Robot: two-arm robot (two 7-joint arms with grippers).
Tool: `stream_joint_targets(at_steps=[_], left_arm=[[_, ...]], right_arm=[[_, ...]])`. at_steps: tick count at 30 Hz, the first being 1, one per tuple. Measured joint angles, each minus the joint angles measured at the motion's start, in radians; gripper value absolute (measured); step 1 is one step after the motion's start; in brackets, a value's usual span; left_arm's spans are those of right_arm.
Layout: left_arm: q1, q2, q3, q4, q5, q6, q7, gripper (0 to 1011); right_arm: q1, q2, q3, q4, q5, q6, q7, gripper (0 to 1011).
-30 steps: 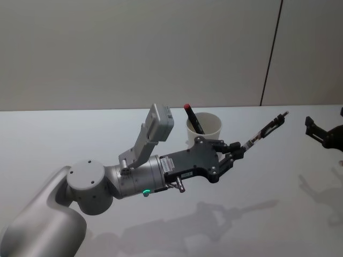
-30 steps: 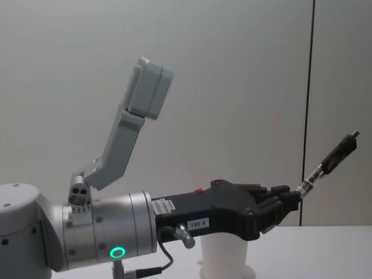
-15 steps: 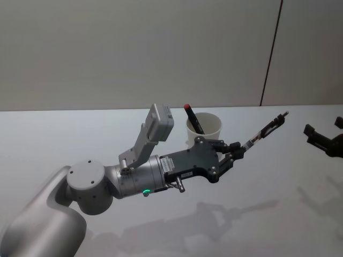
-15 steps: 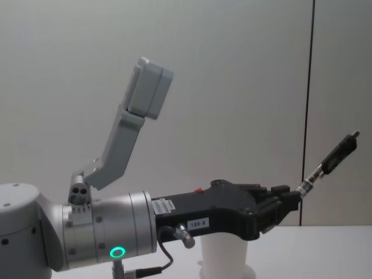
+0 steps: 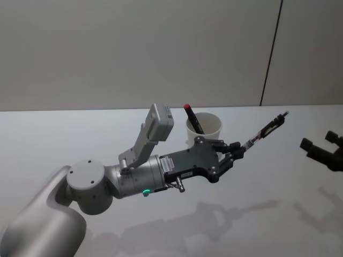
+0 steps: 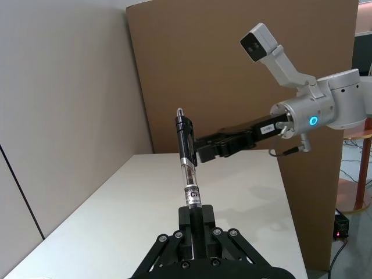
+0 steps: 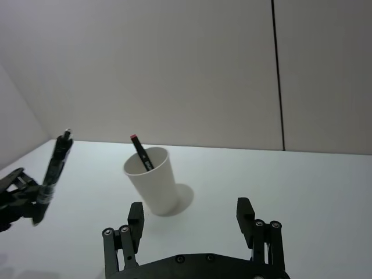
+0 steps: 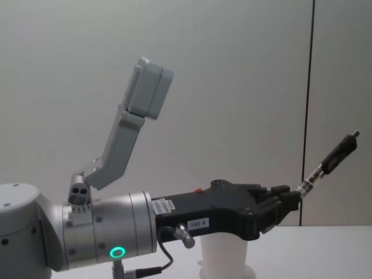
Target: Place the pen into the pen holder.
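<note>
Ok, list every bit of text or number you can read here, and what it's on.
"195-8", middle digit unsure: white sticker on the left end effector.
Too small to read: white label on the left arm's wrist.
Too small to read: printed band on the held pen.

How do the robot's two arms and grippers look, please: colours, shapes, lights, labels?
The left arm is silver-grey with round joints, a green ring light, white labels and a thin black cable by the wrist. An angled grey bracket carries a boxy wrist camera. The left gripper is black with linked fingers. The right gripper is black too; the right arm has a blue ring light.
</note>
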Motion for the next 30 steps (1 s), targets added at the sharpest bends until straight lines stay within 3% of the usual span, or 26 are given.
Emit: stream_joint_targets(at_steps=[16,30], left_arm=[[0.0,0.0,0.0,0.0,0.0,0.0,0.0,124],[0.0,0.0,0.0,0.0,0.0,0.0,0.0,124]], right_arm=[[-0.062,0.014,0.016,-0.054,0.152,0.09,0.077,1001],[-0.094,0.0,0.003,-0.112,0.247,0.136,0.055,1001]])
